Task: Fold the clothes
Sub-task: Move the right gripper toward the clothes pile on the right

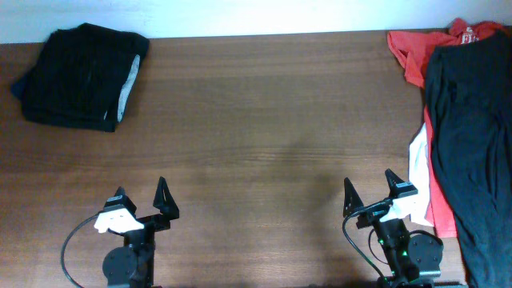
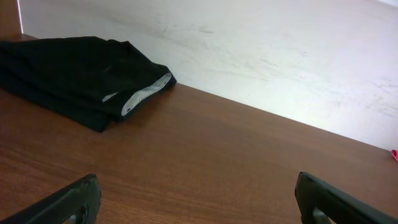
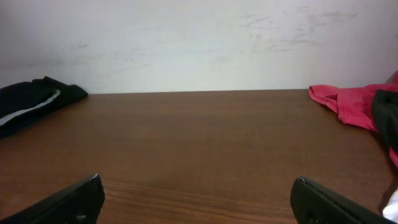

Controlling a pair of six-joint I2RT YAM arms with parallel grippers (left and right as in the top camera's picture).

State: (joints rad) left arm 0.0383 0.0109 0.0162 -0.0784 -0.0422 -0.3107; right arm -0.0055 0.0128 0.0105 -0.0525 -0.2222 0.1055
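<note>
Jaws spread on both arms. Wood desk (image 1: 264, 120); black stack (image 1: 80, 76) back-left, red shirt (image 1: 412, 52), black garment (image 1: 472, 144) right; white wall (image 3: 186, 43) behind.

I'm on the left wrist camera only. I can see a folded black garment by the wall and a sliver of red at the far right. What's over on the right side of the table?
Observer: An unfolded pile. A long black garment lies spread over a red T-shirt along the right edge of the table.
Operator: Anything else in that pile?
Observer: Yes, a white piece sticks out from under the pile's left side.
Operator: Is the right arm holding any of it?
Observer: No. The right gripper is open and empty, just left of the white piece.
</note>
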